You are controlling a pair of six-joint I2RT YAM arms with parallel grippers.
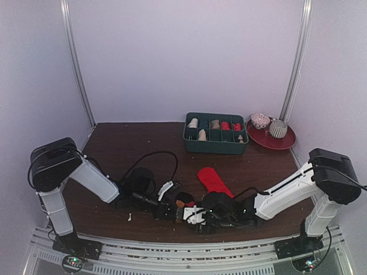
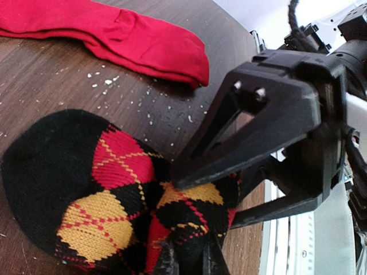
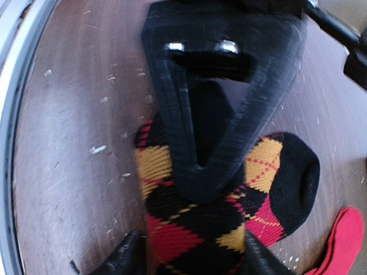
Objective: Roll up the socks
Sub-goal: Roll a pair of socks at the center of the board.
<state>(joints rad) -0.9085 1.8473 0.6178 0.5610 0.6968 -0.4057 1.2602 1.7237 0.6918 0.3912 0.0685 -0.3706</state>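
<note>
The black argyle sock lies bunched near the table's front edge, small between the two grippers in the top view. My left gripper is shut, pinching a fold of it. My right gripper straddles the same sock from the opposite side, both fingers pressed against its flanks. Each wrist view shows the other gripper's black finger lying over the sock. The red sock lies flat just behind, untouched, and also shows in the left wrist view.
A green compartment tray with beige and red rolled bundles stands at the back. Beside it is a red plate with two patterned balls. A black cable loops over the table. The metal rail runs right in front of the grippers.
</note>
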